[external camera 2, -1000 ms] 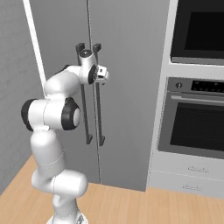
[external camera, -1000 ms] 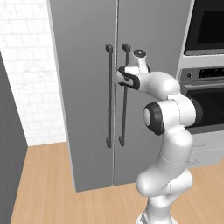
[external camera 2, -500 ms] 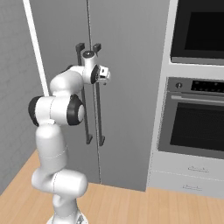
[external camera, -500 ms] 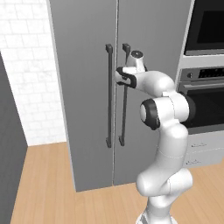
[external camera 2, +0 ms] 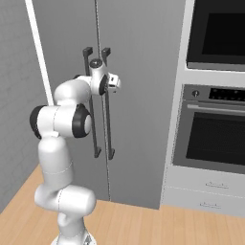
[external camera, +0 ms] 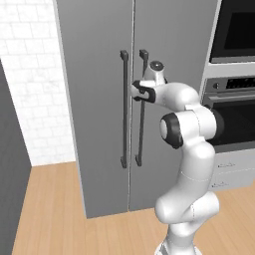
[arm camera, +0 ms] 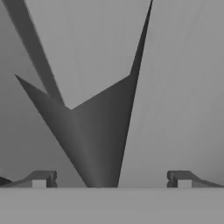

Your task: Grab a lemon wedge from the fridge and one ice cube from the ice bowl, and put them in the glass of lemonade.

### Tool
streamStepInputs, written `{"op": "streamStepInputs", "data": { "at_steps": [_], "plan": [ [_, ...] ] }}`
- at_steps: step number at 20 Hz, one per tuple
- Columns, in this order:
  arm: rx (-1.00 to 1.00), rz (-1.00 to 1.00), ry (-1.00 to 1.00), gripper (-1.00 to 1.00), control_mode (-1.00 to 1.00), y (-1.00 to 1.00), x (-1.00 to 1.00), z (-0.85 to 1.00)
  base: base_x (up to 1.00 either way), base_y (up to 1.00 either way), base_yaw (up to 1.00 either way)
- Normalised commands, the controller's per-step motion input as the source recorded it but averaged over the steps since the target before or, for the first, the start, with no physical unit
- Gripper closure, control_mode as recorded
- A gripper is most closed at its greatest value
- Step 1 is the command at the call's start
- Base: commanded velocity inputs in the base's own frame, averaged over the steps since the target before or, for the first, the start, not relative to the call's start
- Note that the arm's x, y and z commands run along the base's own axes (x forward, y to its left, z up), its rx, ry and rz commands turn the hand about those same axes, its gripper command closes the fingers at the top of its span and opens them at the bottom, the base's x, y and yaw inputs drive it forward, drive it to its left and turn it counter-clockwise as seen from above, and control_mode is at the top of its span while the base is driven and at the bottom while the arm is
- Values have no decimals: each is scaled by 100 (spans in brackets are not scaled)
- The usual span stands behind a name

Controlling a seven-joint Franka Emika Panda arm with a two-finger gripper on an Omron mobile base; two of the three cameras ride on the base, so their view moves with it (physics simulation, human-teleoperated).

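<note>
- Fridge: smooth flat grey doors, both shut.
- Handles: slim black vertical bars.
- Gripper: jaws spread wide, empty, at the handles.

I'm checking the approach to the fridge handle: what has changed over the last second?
The gripper has pushed in closer to the fridge, its wrist now at the right door's handle. Nothing was gripped. The jaws stay open, both doors stay shut, and the base has not moved.
</note>
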Motion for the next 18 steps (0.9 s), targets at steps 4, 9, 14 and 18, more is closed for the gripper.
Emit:
{"op": "streamStepInputs", "data": {
  "at_steps": [4, 9, 14, 18],
  "plan": [
    [0, 0, -9, -100, -100, 7, 26, -31, 0, 0, 0],
    [0, 0, -1, -100, -100, 1, 25, -9, 0, 0, 0],
    [0, 0, 0, 100, -100, 0, 28, -6, 0, 0, 0],
    [0, 0, 0, 100, -100, 0, 29, -4, 0, 0, 0]
  ]
}}
